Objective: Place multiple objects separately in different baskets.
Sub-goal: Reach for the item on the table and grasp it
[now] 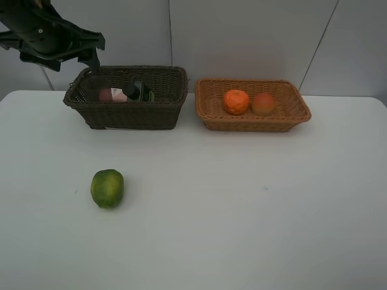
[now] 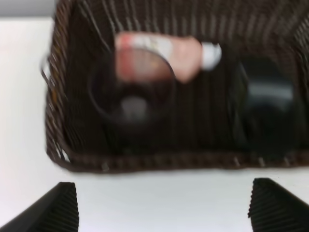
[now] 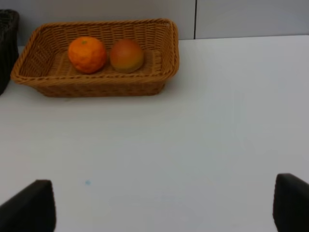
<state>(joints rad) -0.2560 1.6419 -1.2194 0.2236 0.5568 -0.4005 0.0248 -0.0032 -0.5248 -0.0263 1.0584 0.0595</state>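
Nearest, the lime [image 1: 107, 188] lies alone on the table [image 1: 242, 205], well apart from both baskets, the one item left to sort. Farther back, the tan basket [image 1: 299, 107] holds the orange [image 1: 236, 101] and the peach [image 1: 263, 103] side by side. The dark basket [image 1: 121, 115] holds the cup [image 2: 131, 99], tube [image 2: 183, 55] and bottle [image 2: 268, 96]. Above its far left corner hangs the left gripper [image 2: 164, 205], jaws wide and empty. The right gripper [image 3: 164, 208], seen only from its wrist, is likewise spread wide over bare table, holding nothing.
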